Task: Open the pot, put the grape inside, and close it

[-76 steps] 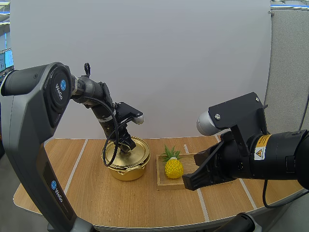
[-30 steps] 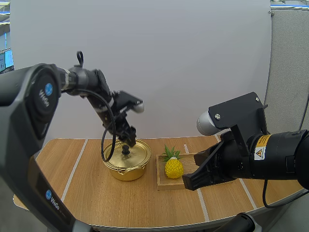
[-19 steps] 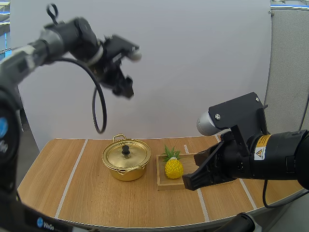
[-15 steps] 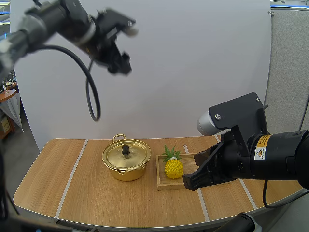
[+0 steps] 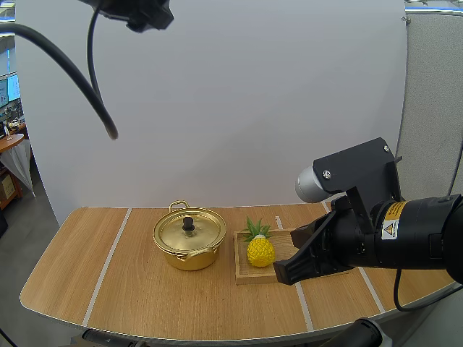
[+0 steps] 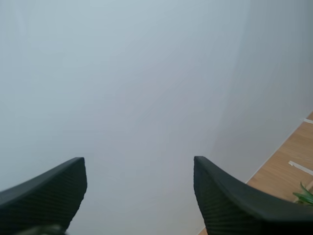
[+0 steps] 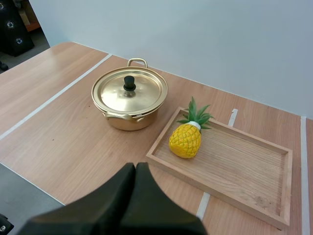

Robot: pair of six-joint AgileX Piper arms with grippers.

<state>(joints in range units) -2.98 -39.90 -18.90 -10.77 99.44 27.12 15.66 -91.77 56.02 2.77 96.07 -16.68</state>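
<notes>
Lid (image 5: pixel 188 230) on pot (image 5: pixel 189 256), we hold the left gripper (image 6: pixel 138 164) high, spread, clear; the right gripper (image 7: pixel 135 169), pressed together, idles by the tray (image 7: pixel 244 171) and pineapple (image 7: pixel 186 140).

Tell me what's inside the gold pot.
The inside cannot be seen. The lid sits flat on the pot with its black knob up, covering the whole opening. Whether the pot holds anything cannot be told.

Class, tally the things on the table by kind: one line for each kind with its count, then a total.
Gold pot: 1
Lid: 1
Pineapple: 1
Wooden tray: 1
Total: 4
</notes>
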